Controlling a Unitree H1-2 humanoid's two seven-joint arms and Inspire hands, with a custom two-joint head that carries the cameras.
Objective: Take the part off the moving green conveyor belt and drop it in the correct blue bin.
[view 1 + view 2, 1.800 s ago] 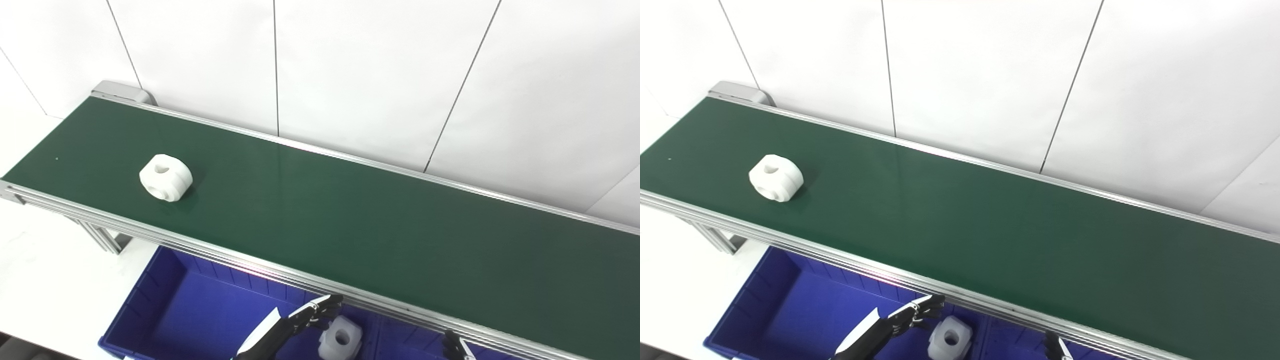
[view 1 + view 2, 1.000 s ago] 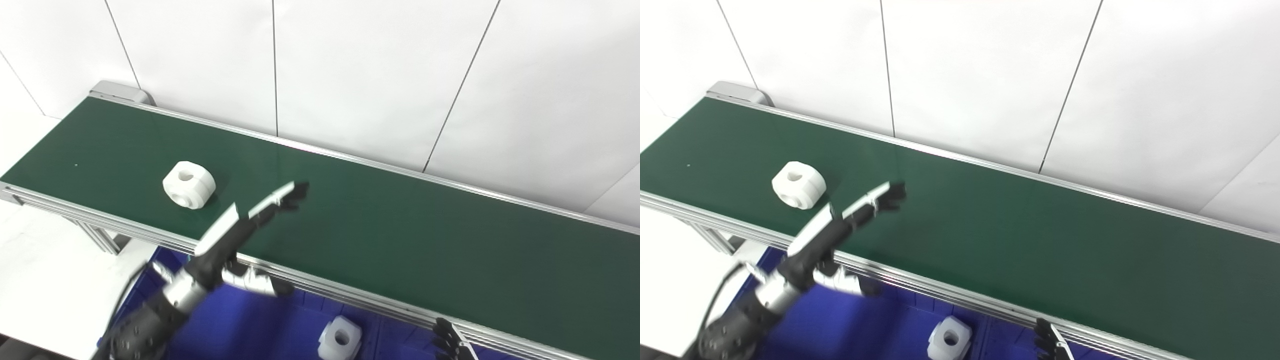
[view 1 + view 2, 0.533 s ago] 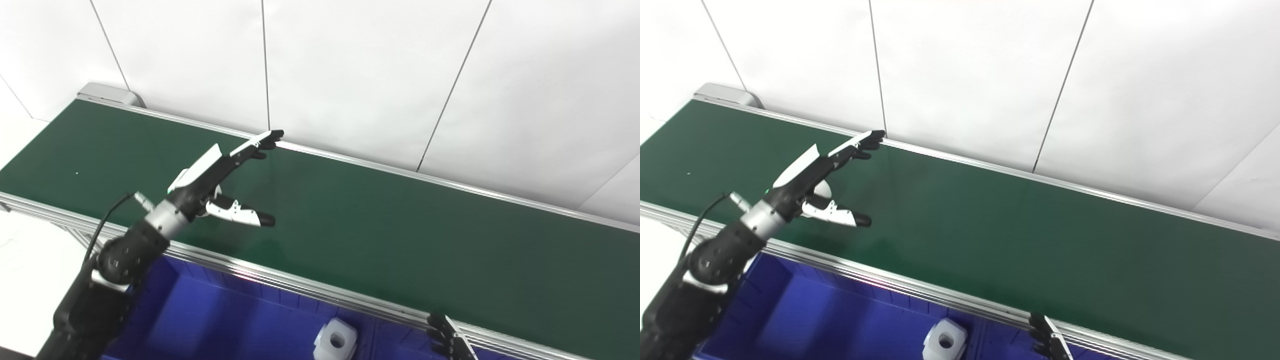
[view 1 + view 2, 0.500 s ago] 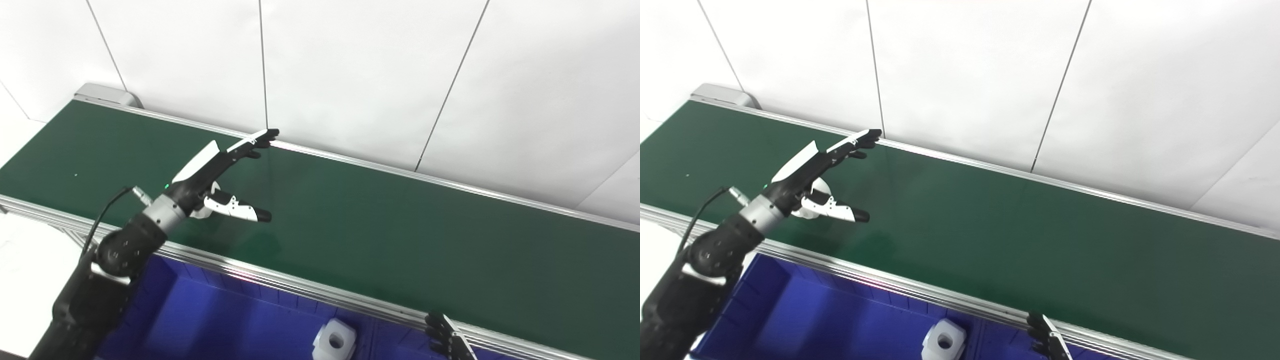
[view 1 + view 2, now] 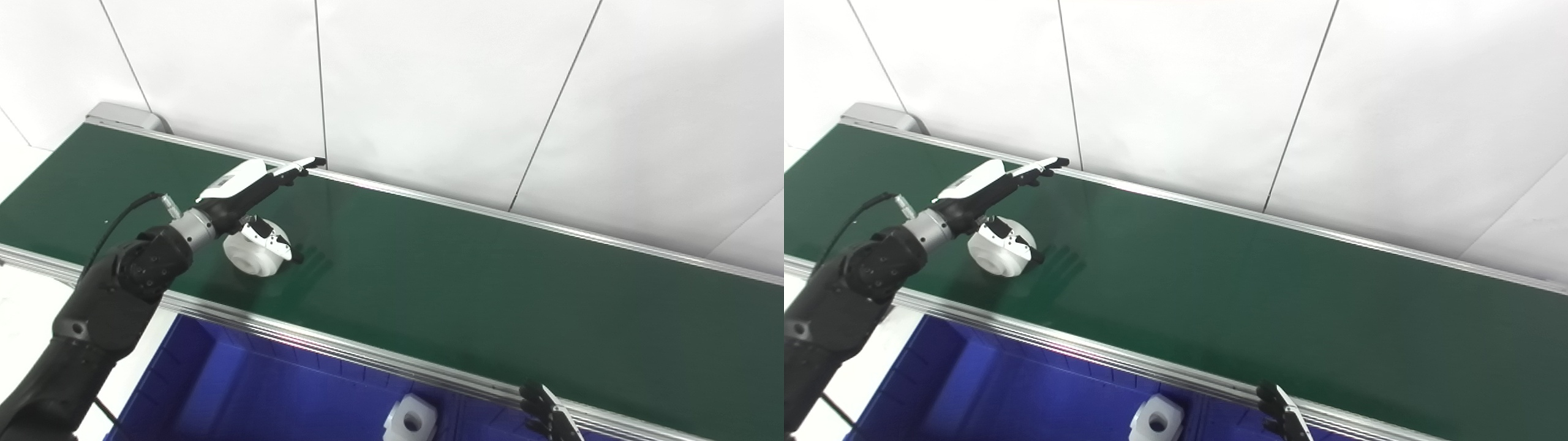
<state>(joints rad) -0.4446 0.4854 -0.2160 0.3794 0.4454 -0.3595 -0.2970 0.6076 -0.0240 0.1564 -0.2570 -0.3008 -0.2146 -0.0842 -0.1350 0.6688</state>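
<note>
The left hand [image 5: 248,199] is spread over the white part [image 5: 256,252] on the green conveyor belt [image 5: 465,282], thumb across its top and partly hiding it. A second white part [image 5: 409,420] sits in the blue bin [image 5: 245,392]. The right hand [image 5: 546,418] is cut off below; its pose can't be told.

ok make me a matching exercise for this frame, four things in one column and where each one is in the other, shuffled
Things
1. left hand
2. right hand
3. white part with a round hole
4. second white part

Places
A. inside the blue bin, below the belt
B. lying on the green conveyor belt, under an open hand
C. low at the near rail, close to the picture's bottom edge
D. reaching over the belt, fingers spread above a part, thumb across its top

Pairs: 1-D, 2-C, 3-B, 4-A
</note>
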